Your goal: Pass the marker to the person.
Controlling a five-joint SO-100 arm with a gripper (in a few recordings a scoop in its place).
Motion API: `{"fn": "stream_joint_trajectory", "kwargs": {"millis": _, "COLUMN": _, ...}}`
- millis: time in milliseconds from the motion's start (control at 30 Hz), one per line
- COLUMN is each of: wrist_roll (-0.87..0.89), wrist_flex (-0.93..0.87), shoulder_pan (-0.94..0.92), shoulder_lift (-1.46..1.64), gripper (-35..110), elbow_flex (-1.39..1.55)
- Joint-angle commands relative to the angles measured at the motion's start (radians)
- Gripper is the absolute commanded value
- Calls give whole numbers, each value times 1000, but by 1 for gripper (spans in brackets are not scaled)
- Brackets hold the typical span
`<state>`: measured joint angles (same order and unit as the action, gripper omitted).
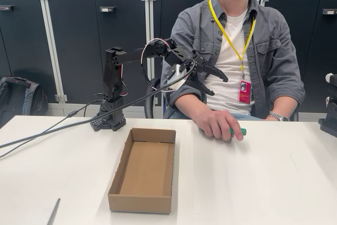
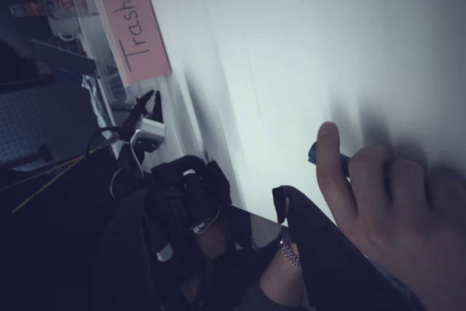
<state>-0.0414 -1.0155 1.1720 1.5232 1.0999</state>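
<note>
Hovering above table, my gripper [image 1: 213,80] hung partly open, empty, just above person's hand [image 1: 221,125]. Marker [image 1: 239,131] lay on table under that hand, right of box [image 1: 143,169]. Risk: descending jaws could pinch fingers [image 2: 329,152] covering marker.

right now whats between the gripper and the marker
In the fixed view the gripper hangs open in the air above the table. Below it the person's hand covers the marker, leaving its green end showing.
</note>
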Motion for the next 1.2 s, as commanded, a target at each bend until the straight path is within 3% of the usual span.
{"fn": "stream_joint_trajectory", "kwargs": {"millis": 0, "wrist_roll": 3, "wrist_flex": -2, "shoulder_pan": 17, "shoulder_lift": 74, "gripper": 35, "elbow_flex": -3}}
{"fn": "stream_joint_trajectory", "kwargs": {"millis": 1167, "wrist_roll": 29, "wrist_flex": -31, "shoulder_pan": 28, "shoulder_lift": 83, "gripper": 34, "elbow_flex": 14}}
